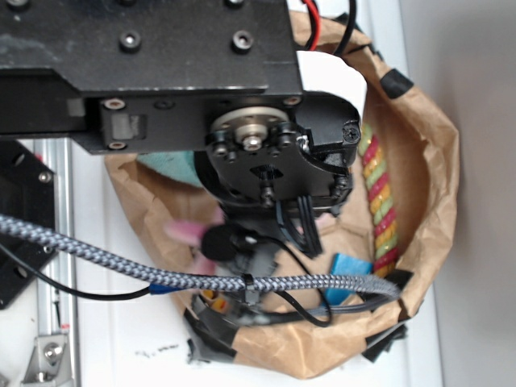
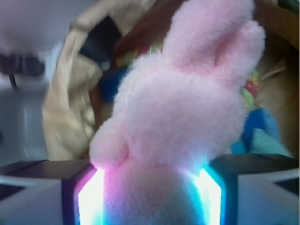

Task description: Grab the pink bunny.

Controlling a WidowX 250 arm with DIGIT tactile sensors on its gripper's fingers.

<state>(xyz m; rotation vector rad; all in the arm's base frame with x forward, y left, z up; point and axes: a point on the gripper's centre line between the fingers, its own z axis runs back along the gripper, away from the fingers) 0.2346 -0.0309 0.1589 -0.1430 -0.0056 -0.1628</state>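
pink bunny (image 2: 180, 117) clamped in end effector (image 2: 150, 197)

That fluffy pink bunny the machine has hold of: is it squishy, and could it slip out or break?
Probably squishy: the pink bunny looks like fuzzy plush, and its body narrows where the tool pinches it from both sides. Likely light for its size, and the fuzzy pile should resist slipping. Breaking seems unlikely, though the long ears may flop when moved.
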